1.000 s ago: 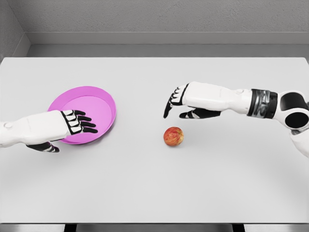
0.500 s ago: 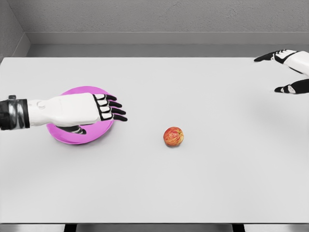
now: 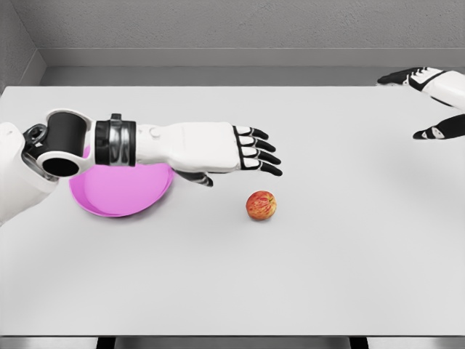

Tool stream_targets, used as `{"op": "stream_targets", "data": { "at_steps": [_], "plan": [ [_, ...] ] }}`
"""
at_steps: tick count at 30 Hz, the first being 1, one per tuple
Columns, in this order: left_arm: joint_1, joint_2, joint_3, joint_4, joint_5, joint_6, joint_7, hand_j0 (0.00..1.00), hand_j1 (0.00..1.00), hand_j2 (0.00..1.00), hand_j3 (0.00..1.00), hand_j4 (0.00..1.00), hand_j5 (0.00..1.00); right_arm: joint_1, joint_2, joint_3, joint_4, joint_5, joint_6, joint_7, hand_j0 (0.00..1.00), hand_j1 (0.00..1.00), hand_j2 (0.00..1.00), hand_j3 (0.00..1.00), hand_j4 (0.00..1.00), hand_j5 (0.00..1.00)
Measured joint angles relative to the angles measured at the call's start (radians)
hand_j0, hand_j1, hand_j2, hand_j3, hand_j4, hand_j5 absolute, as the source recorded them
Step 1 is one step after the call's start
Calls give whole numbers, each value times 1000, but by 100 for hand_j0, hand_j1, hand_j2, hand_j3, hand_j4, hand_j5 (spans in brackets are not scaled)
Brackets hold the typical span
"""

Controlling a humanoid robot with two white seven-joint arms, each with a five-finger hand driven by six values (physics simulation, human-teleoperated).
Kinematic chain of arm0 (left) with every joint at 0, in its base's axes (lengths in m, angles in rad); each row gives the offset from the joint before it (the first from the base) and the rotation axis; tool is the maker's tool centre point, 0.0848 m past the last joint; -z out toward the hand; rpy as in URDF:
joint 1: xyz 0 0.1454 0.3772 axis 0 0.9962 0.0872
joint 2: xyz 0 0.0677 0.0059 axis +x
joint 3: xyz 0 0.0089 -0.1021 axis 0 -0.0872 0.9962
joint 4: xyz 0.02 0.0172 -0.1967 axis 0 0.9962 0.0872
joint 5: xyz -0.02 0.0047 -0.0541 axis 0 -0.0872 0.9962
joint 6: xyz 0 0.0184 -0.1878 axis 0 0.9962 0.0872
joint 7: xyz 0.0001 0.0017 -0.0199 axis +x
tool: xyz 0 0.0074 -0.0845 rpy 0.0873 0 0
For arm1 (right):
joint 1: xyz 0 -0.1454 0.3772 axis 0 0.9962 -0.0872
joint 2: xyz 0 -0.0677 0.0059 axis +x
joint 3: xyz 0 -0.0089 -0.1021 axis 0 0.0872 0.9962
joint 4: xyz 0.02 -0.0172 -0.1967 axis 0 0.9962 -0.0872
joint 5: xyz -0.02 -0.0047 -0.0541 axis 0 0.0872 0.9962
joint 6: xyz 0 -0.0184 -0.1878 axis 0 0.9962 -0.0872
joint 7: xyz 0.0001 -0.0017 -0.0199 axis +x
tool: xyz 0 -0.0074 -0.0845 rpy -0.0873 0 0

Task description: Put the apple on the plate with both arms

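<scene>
A red-yellow apple lies on the white table, near its middle. The pink plate sits at the left, partly hidden by my left forearm. My left hand reaches out over the table, fingers spread and holding nothing, its fingertips just above the apple and apart from it. My right hand is at the far right edge of the view, open, far from the apple.
The table's back edge meets a grey wall. Its front edge runs along the bottom of the view.
My left arm has stretched to the right, from over the plate to near the apple. The right hand drew away to the far right a second ago and has barely moved since.
</scene>
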Motion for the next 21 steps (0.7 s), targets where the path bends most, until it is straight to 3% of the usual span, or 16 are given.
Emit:
{"op": "stream_targets", "data": {
  "at_steps": [5,9,13,21],
  "plan": [
    [0,-17,-56,16,-6,1,62,100,100,100,100,100,100,-3,6,4,-10,2,0,0,100,100,100,100,100,100],
    [8,-33,-105,20,-97,0,71,100,100,100,100,100,100,-3,8,7,-16,3,0,0,100,100,100,100,100,100],
    [8,-36,-118,22,-147,0,74,100,100,100,100,100,100,-3,8,14,-20,4,0,0,100,100,100,100,100,100],
    [28,-40,-125,28,-173,1,75,100,100,100,100,100,100,-2,6,19,-25,5,0,0,100,100,100,100,100,100]
  ]
}}
